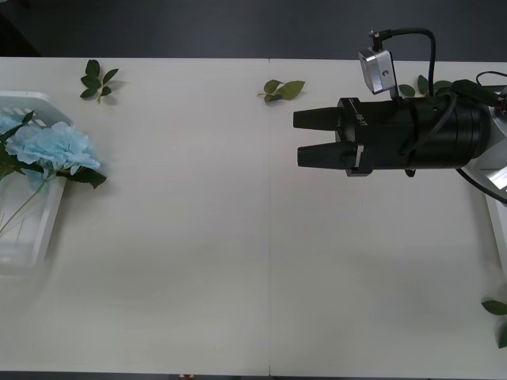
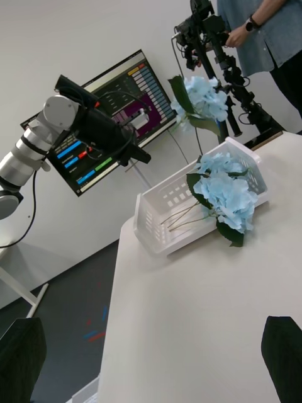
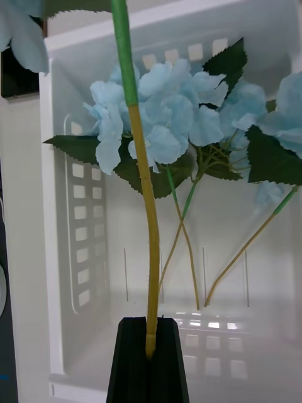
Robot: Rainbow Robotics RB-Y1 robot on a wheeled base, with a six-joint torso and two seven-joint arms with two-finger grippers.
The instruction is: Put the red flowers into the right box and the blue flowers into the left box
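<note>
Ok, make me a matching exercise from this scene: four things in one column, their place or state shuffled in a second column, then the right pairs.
Column one:
1. left end effector
2. right end effector
3. left box
4. middle leaf sprig

Column two:
A. lies loose near the far edge of the table
B. open, holding nothing, above the table
C. shut on the stem of a blue flower
D. has blue flowers lying in it

Pairs: 1-C, 2-B, 3-D, 4-A.
</note>
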